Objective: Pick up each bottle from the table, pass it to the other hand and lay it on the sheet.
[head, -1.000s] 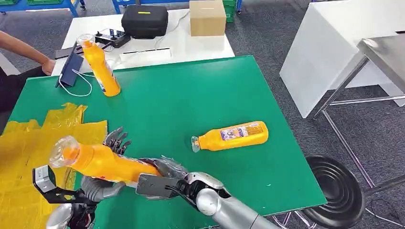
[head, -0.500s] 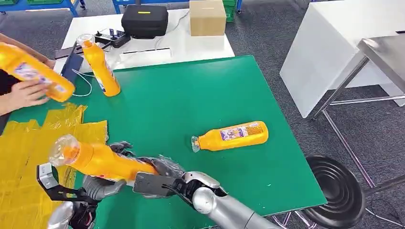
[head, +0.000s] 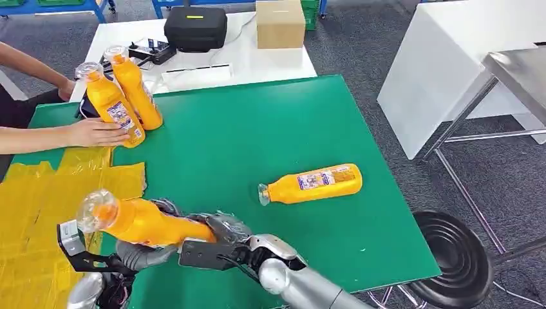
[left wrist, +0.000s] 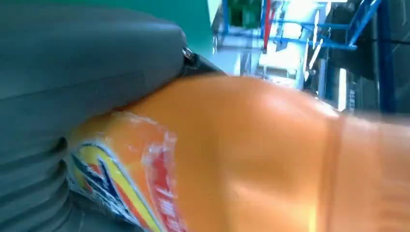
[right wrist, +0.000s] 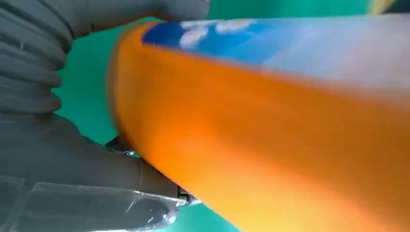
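**A:** Green bench (head: 270, 122) under you, grey carpet around it, a white table behind. What are you noticing that's new?

**B:** You're seeing a person's hand (head: 96, 132) setting a second bottle (head: 111, 107) upright, touching the standing bottle (head: 135, 85) at the far left corner; half a second ago that bottle was being carried in mid-air. Your held bottle (head: 145, 222) is sinking a little and drifting away from the yellow sheet (head: 38, 206).

**A:** So who's holding it?

**B:** Your left hand. Your left robot hand (head: 145, 252) is wrapping its middle from below while your right robot hand (head: 222, 226) is letting go of the base end. I'd judge the pass is midway, with the lay-down yet to come.

**A:** And the feel of things?

**B:** You're handling smooth, glossy orange plastic with a clear cap and a crinkly printed label; the sheet is looking thin and wrinkled. Another bottle (head: 312, 183) is lying on its side mid-bench, waiting.
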